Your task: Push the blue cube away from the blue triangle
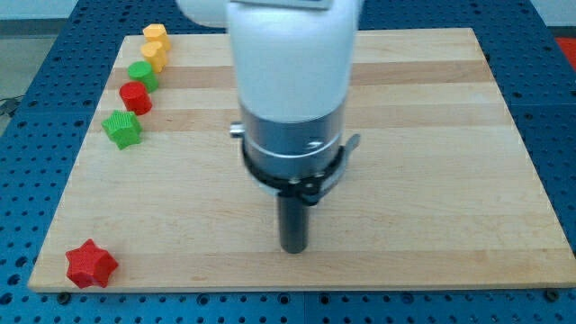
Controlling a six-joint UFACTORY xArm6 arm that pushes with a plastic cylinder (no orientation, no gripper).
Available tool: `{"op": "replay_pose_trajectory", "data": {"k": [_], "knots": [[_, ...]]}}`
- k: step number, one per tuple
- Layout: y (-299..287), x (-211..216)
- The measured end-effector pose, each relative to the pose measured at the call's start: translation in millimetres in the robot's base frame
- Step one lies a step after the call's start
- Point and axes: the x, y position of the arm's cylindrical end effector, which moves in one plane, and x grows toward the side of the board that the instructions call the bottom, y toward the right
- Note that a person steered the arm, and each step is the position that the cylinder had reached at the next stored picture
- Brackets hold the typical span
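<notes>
No blue cube and no blue triangle show in the camera view; the arm's white body (292, 72) may hide them. My tip (294, 249) is the lower end of the dark rod, near the view's bottom middle of the wooden board (432, 180). No block is near the tip.
Along the board's left edge sit two yellow blocks (155, 35) (154, 56), a green round block (142, 74), a red round block (136, 96) and a green star (121, 129). A red star (91, 265) lies at the bottom left corner. A blue perforated table (27, 99) surrounds the board.
</notes>
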Motion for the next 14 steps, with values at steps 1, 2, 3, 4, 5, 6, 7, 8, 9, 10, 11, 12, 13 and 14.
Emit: {"op": "replay_pose_trajectory", "data": {"k": [1, 2, 3, 4, 5, 6, 7, 8, 9, 10, 11, 12, 13, 14], "knots": [[-26, -21], [-26, -111], [-25, -125], [-18, -123], [-16, -95], [-16, -62], [-16, -61], [1, -61], [41, -54], [79, -42], [97, -38], [91, -52], [72, -81], [50, -84]]}}
